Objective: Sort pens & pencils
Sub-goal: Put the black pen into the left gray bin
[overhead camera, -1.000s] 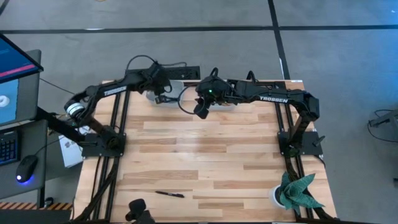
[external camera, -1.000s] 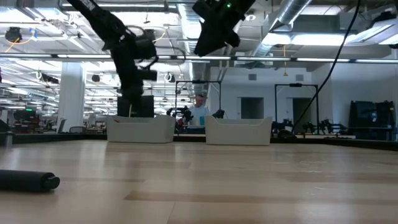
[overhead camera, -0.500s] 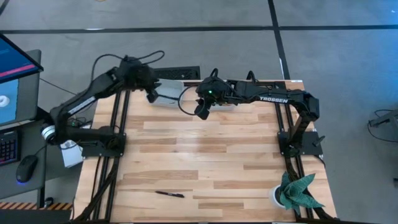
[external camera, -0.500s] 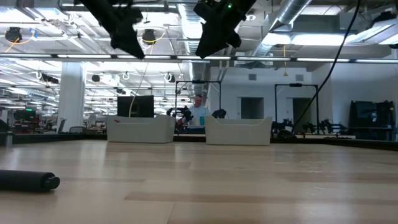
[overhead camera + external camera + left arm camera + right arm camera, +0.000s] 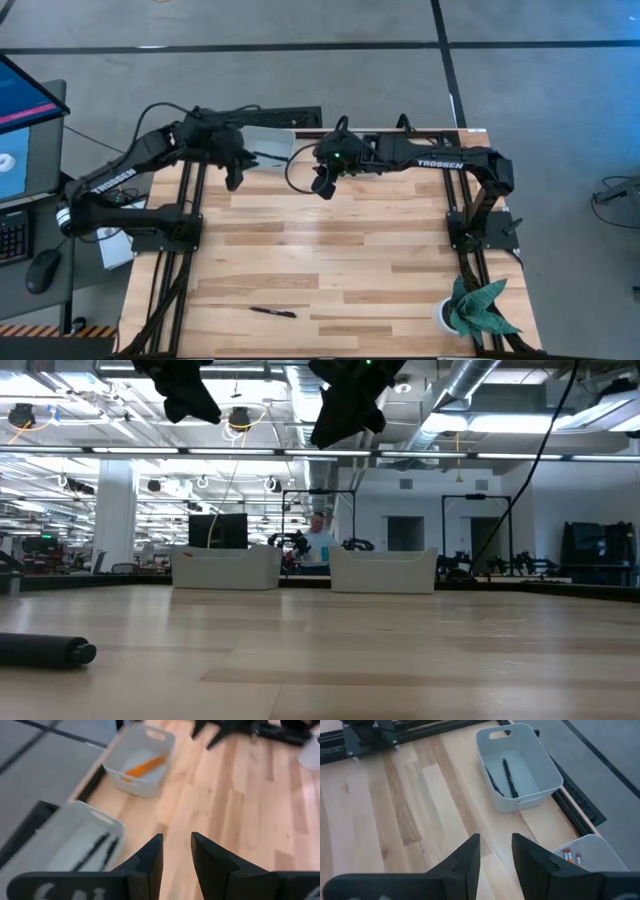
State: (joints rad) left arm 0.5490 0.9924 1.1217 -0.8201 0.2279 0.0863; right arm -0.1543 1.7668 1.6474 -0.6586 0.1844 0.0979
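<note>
At the near right corner, a plant (image 5: 478, 307).

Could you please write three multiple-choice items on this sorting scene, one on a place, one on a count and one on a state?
1. Where does the loose pen lie?
A. Between the two bins
B. On the bare table, near its near edge, far from the bins
C. Against the plant pot

2. How many black pens lie in the white bin that the right wrist view shows whole?
A. None
B. Five
C. Two

3. How do the left arm's jaws stand?
A. Apart, with nothing between them
B. Shut on a pencil
C. Shut on a pen

Answers:
1 B: the high view shows it alone on the wood by the near edge.
2 C: two dark sticks lie on the bin's floor.
3 A: the left wrist view shows only table through the gap.
</note>
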